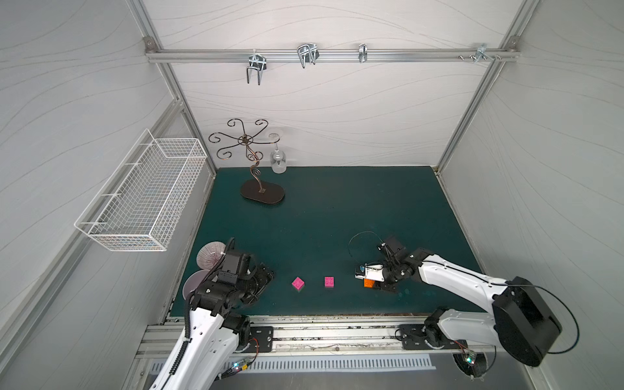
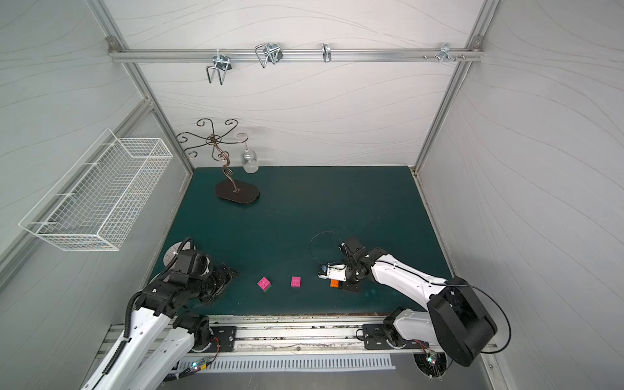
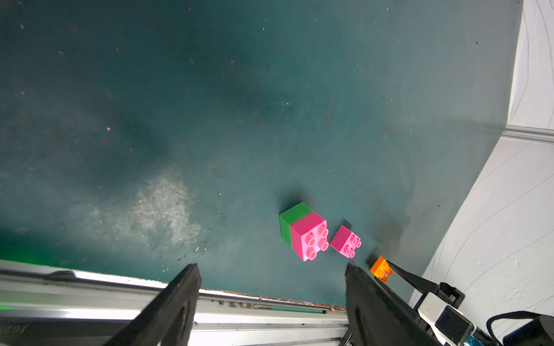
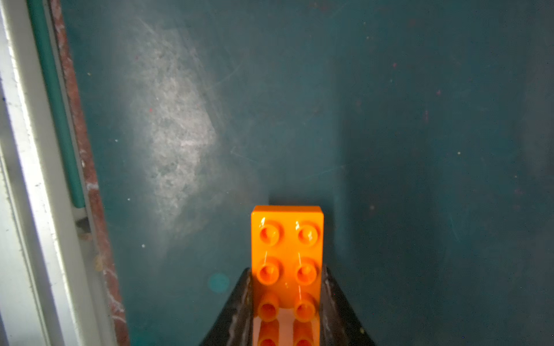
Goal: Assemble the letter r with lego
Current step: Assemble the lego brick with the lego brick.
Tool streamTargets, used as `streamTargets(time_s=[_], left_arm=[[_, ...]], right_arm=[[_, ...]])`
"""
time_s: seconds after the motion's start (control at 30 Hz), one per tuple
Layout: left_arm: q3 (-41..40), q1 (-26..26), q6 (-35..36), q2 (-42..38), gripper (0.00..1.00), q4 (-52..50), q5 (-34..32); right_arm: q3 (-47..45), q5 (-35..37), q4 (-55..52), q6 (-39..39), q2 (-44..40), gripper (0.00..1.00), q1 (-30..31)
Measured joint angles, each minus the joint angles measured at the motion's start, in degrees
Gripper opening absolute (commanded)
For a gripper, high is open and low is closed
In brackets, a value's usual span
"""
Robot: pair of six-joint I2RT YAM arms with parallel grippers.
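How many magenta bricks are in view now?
2. The stacked magenta brick sits on a green brick; the loose magenta brick lies between it and the orange brick. Others may be hidden.

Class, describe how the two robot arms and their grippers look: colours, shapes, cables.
The left arm and right arm have smooth white shells with black joint housings. A ribbed black cable runs up the left arm; a thin black cable loops by the right wrist. The left gripper and right gripper have black tapering fingers.
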Motion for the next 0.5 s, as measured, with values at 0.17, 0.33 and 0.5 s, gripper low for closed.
streamTargets(time_s=[0.17, 0.33, 0.5], left_arm=[[0.0, 0.0, 0.0, 0.0, 0.79, 0.0, 0.0], [0.0, 0.0, 0.0, 0.0, 0.8, 0.0, 0.0], [0.0, 0.0, 0.0, 0.0, 0.79, 0.0, 0.0]], right_arm=[[3.1, 1.4, -3.4, -0.5, -0.4, 0.0, 0.0], [10.7, 2.4, -5.7, 1.0, 2.0, 0.0, 2.2], [16.2, 3.9, -6.3, 5.6, 7.4, 0.0, 7.9]])
